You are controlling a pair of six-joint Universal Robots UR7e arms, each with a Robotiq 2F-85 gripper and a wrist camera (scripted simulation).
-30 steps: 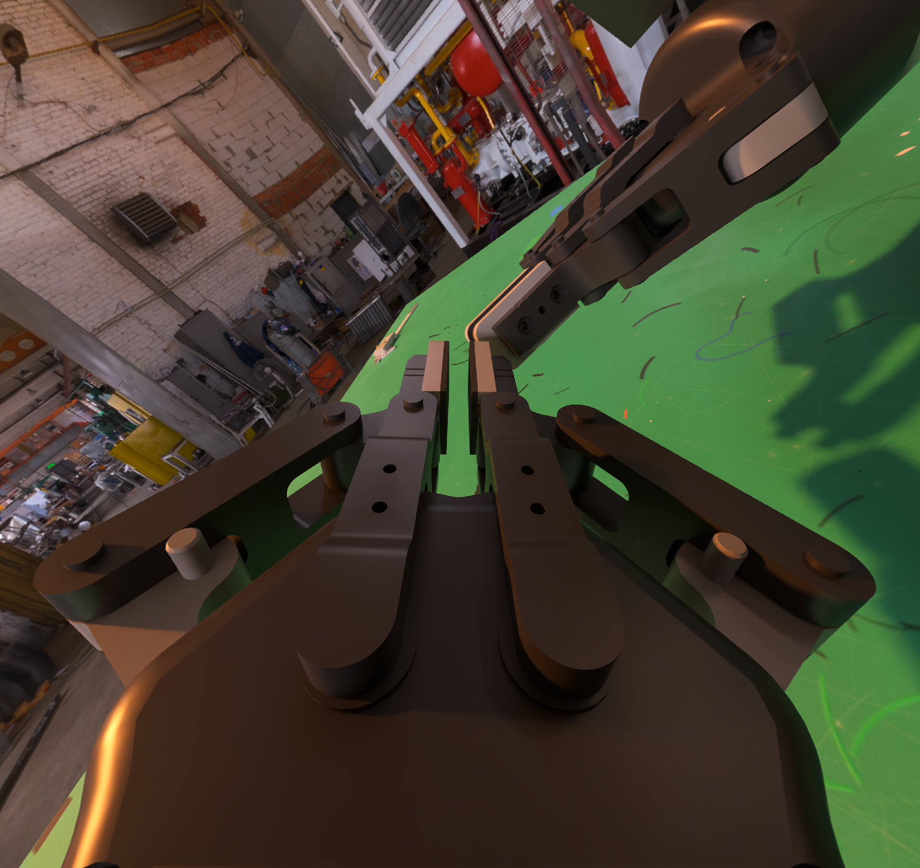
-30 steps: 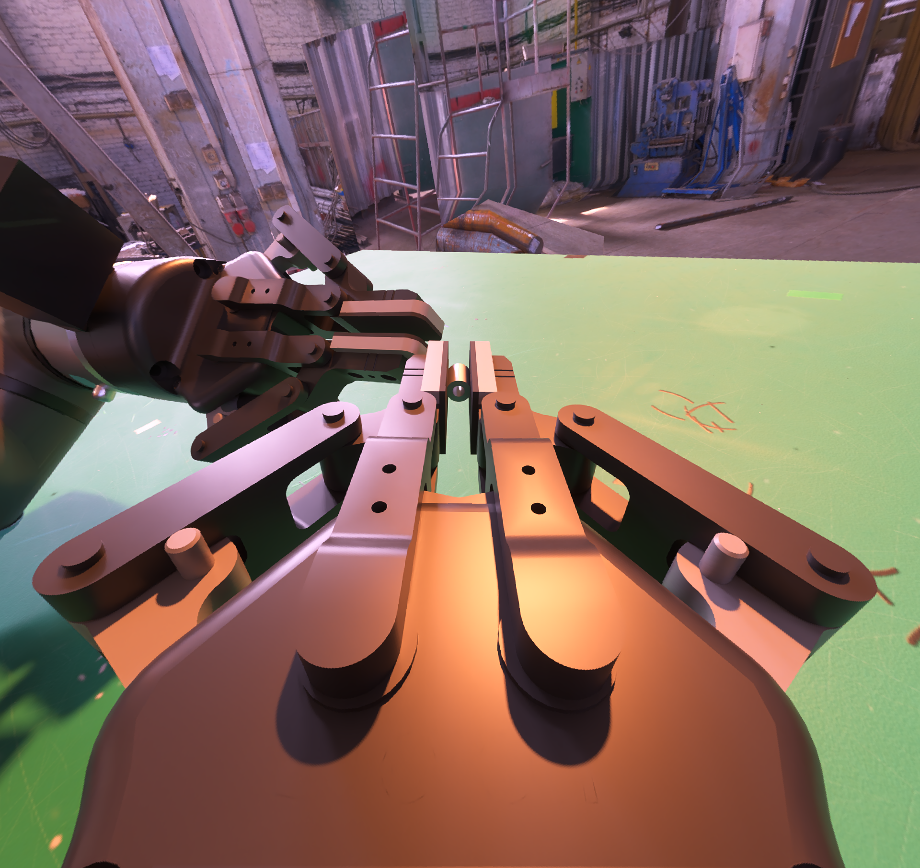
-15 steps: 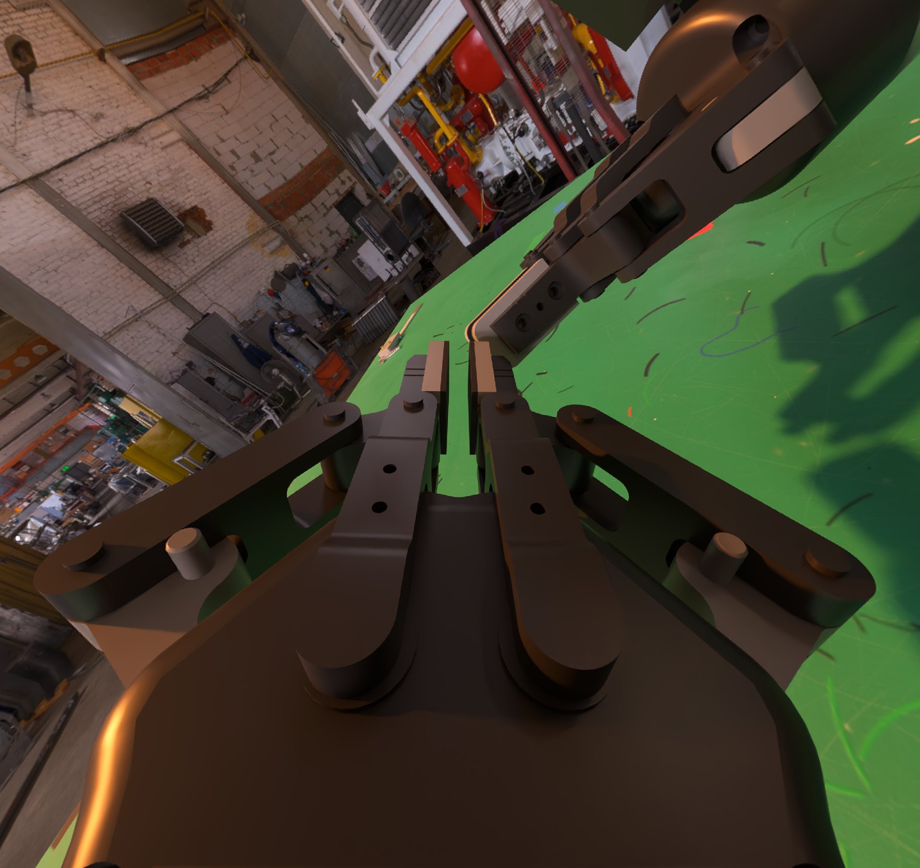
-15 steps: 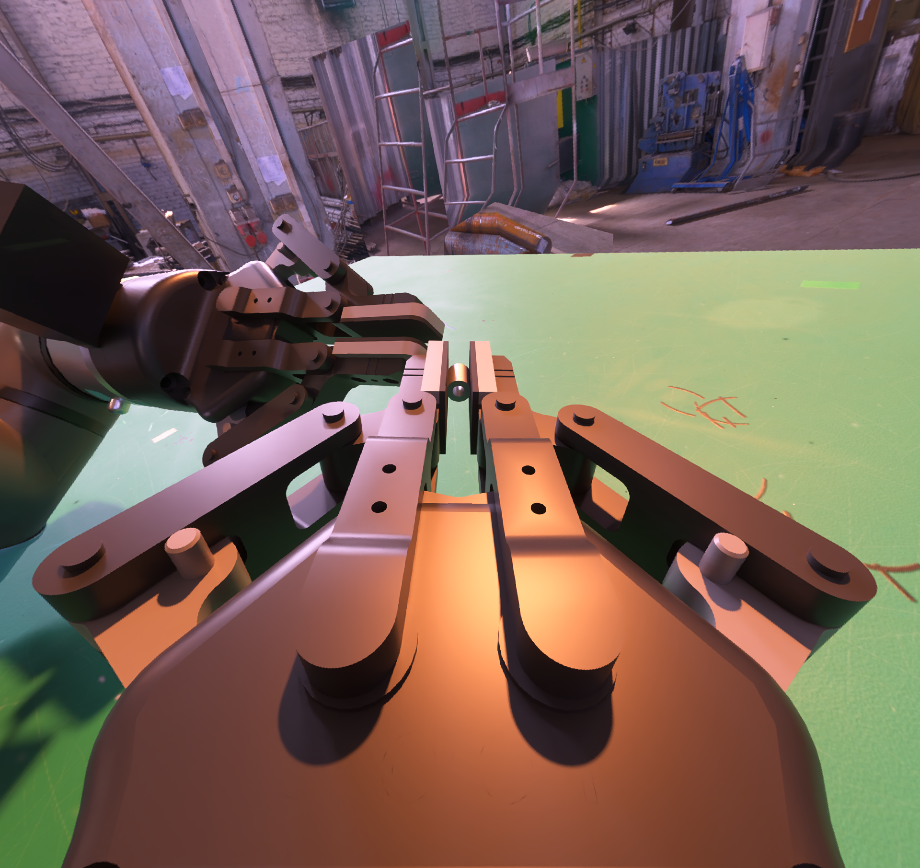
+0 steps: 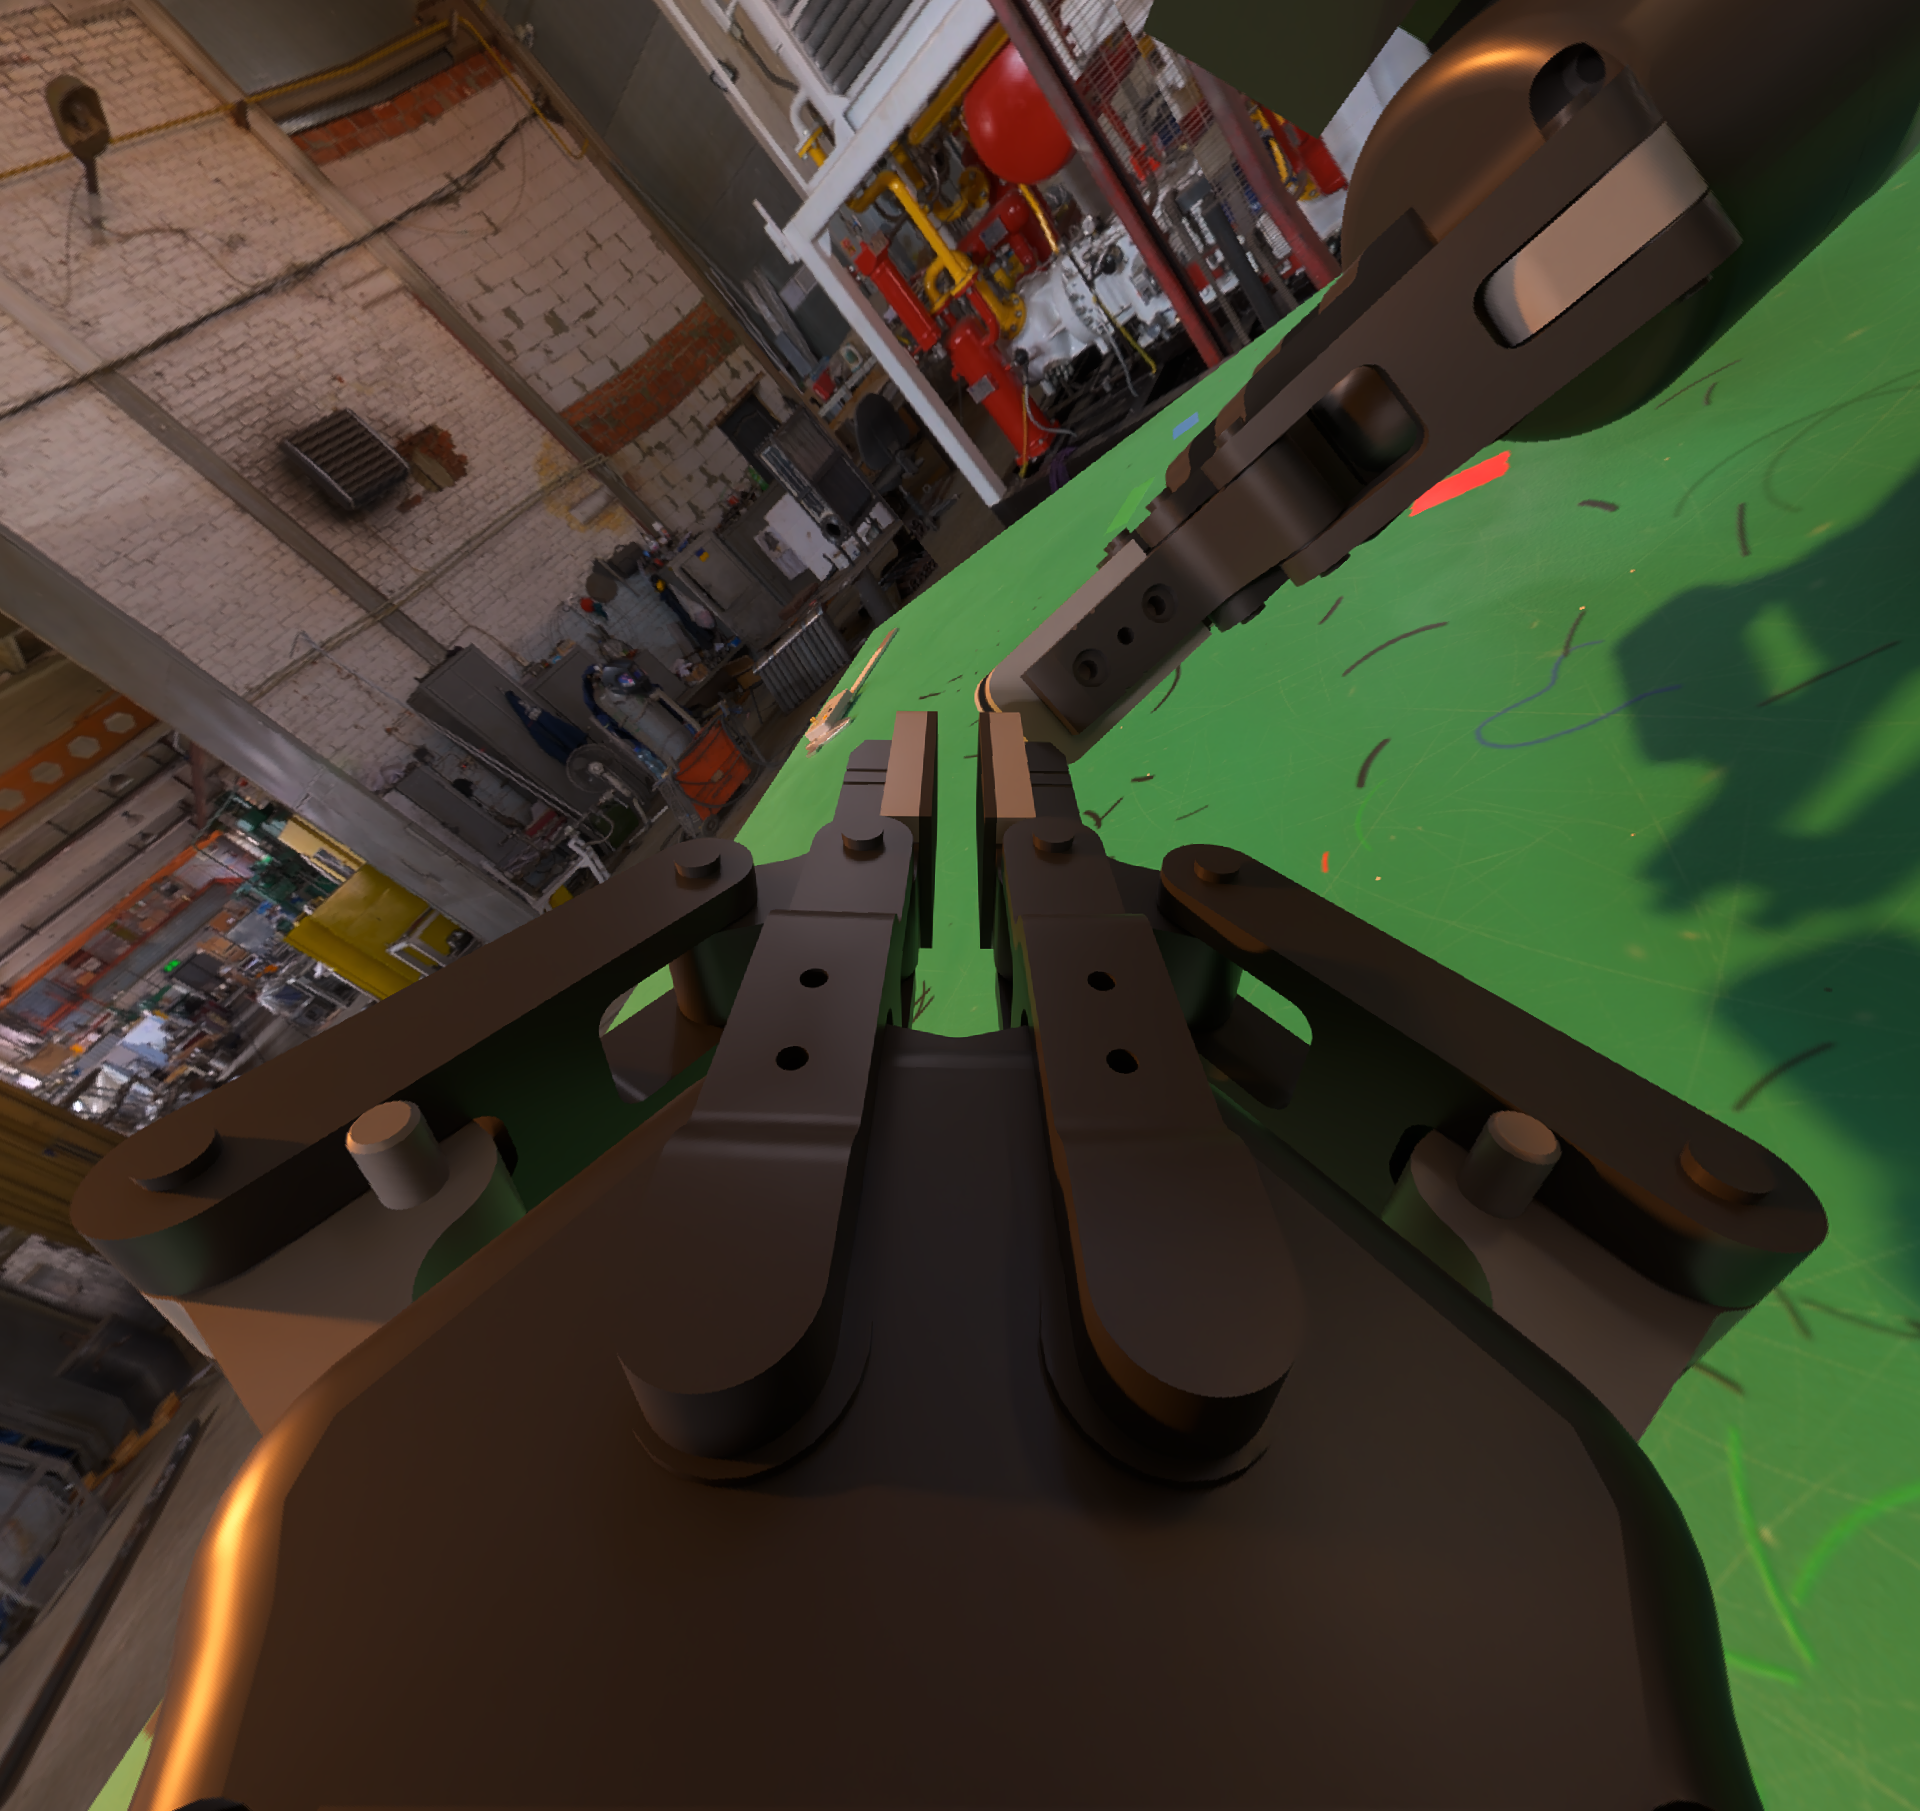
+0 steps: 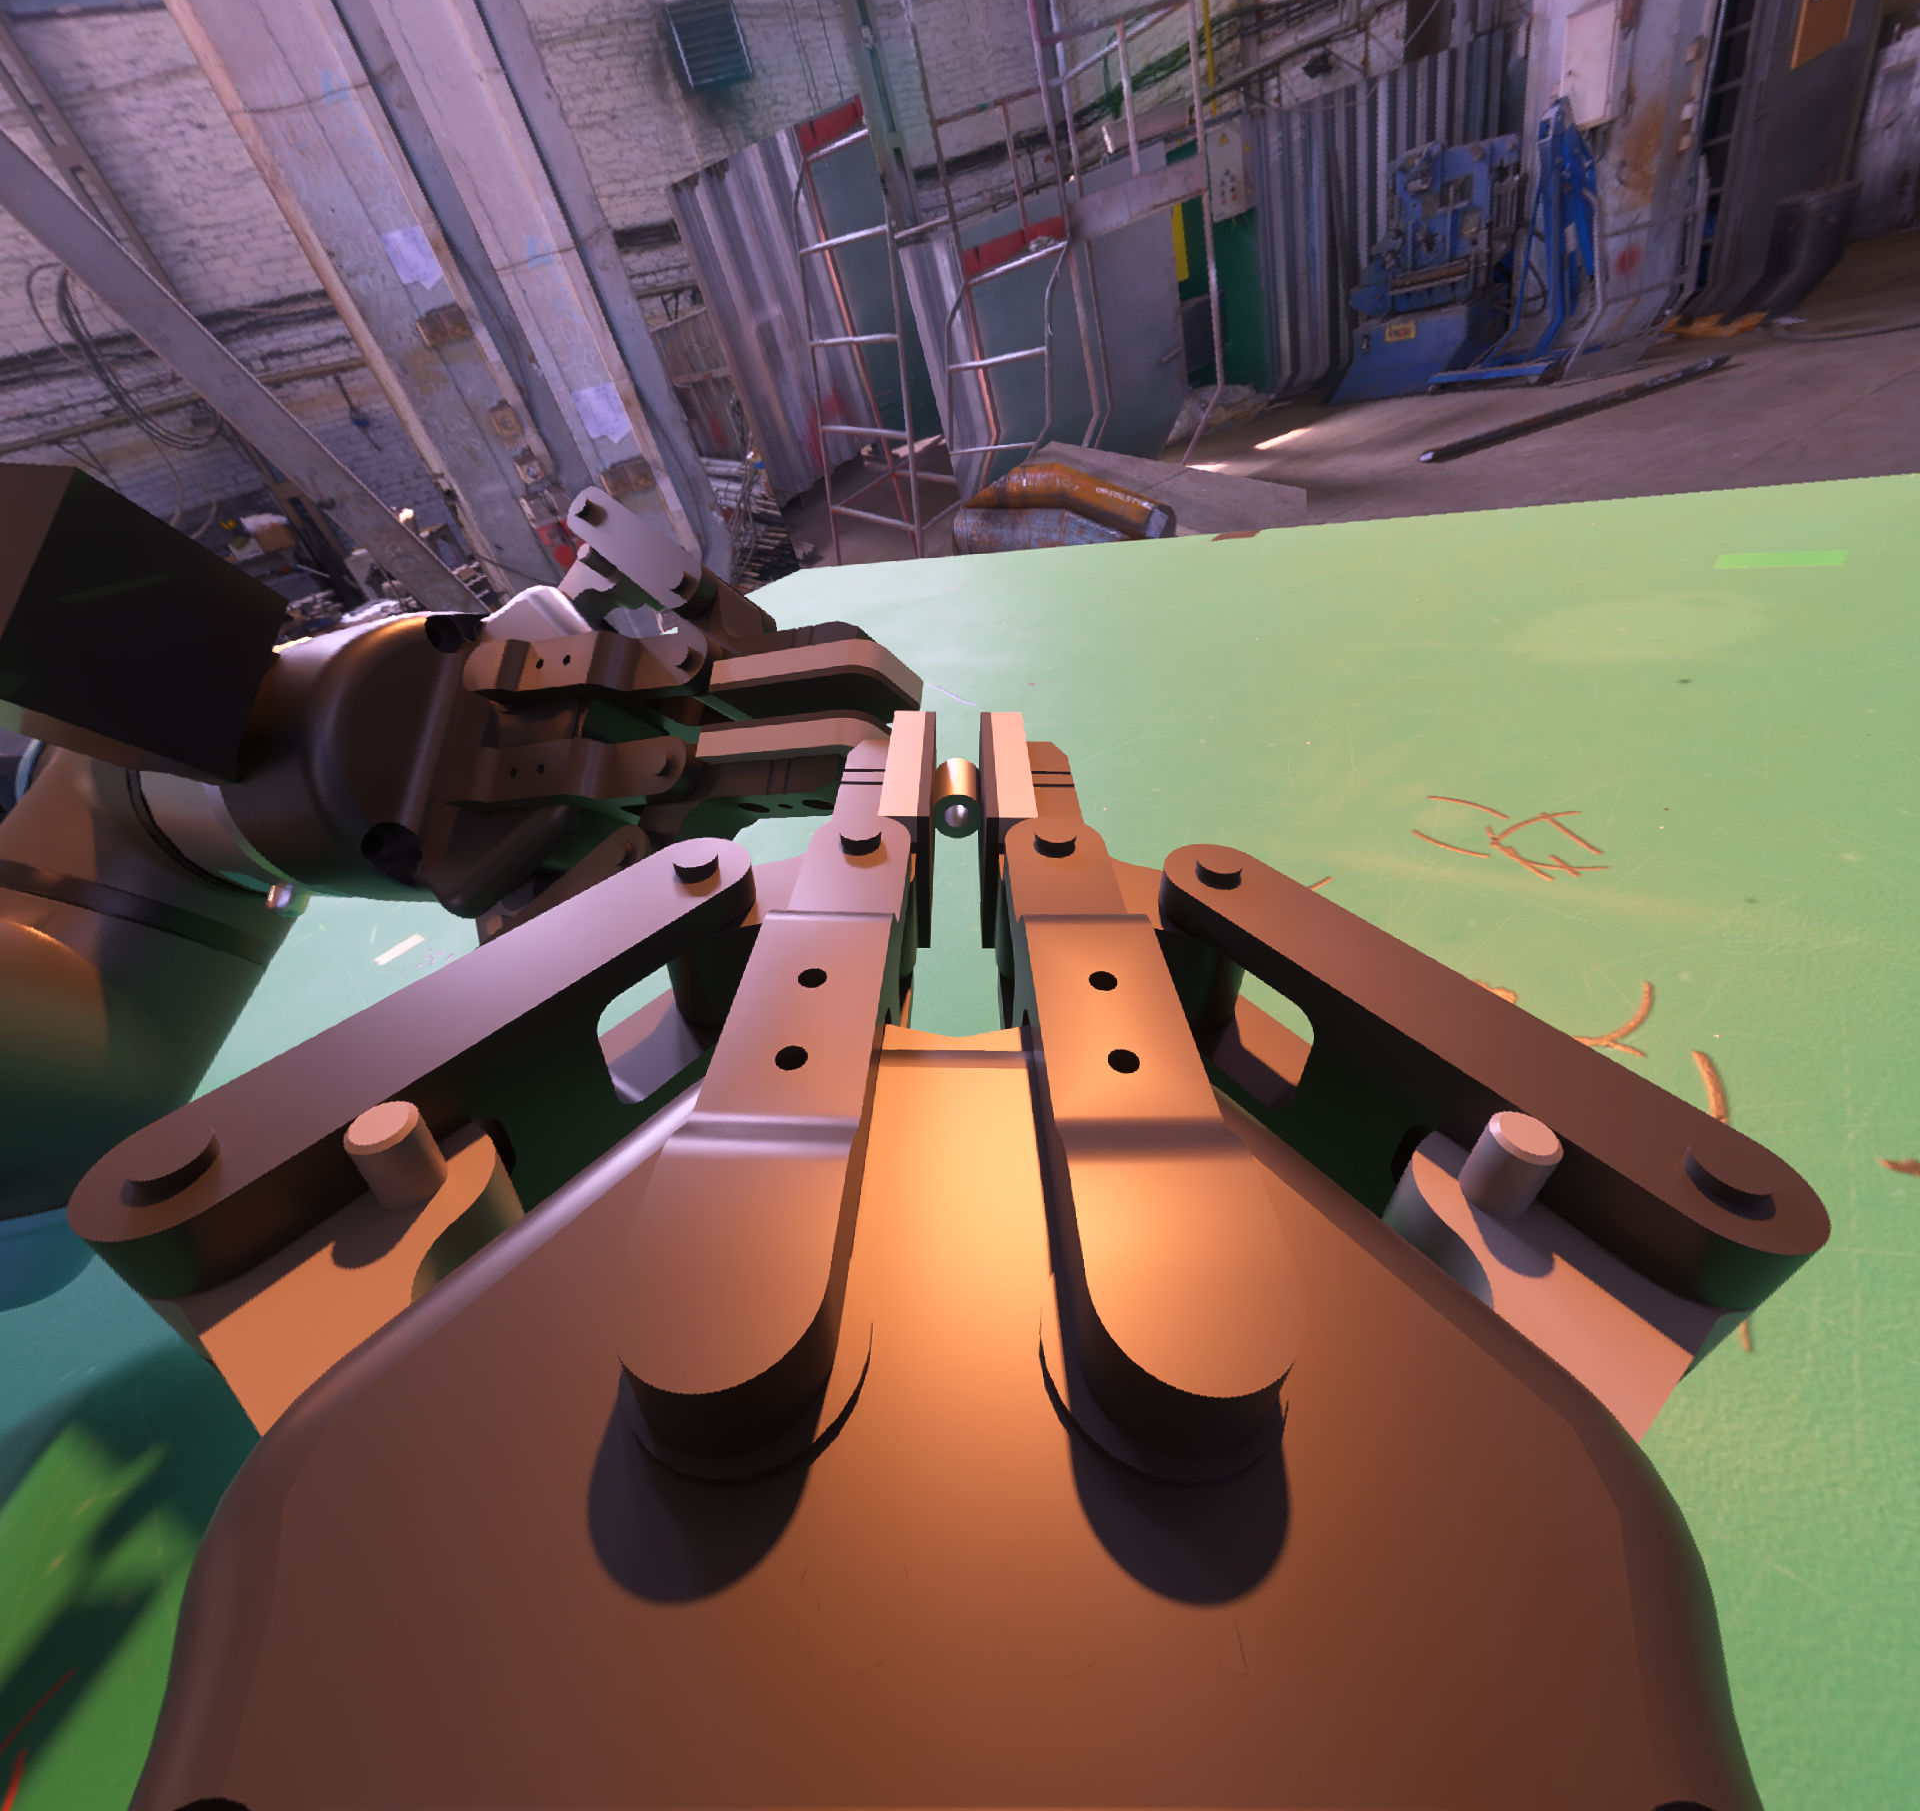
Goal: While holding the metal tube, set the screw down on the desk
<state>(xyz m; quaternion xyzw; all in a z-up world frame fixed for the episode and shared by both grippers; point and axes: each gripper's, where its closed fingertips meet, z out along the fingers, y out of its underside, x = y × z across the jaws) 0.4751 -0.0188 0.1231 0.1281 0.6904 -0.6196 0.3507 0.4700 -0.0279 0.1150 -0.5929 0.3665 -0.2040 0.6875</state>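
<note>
In the right wrist view my right gripper [image 6: 957, 764] is shut on a short metal tube [image 6: 956, 805], whose open end faces the camera, above the green desk [image 6: 1455, 722]. My left gripper [image 6: 862, 722] reaches in from the left, and its tips are hidden behind my right gripper's left finger. In the left wrist view my left gripper [image 5: 957, 764] has its jaws nearly shut with a narrow gap, and only green desk [image 5: 1455, 878] shows between them. The right gripper's finger [image 5: 1112, 655] hangs just beyond it. I see no screw in either view.
The desk's far edge [image 6: 1351, 514] runs across the right wrist view, with workshop floor beyond. The left arm's body [image 6: 125, 930] fills the left side. A small red mark [image 5: 1460, 492] and dark scratches lie on the desk.
The right gripper has drifted slightly up and away in the left wrist view, uncovering a red mark on the desk. Both grippers keep the same jaw gap, and the tube stays held.
</note>
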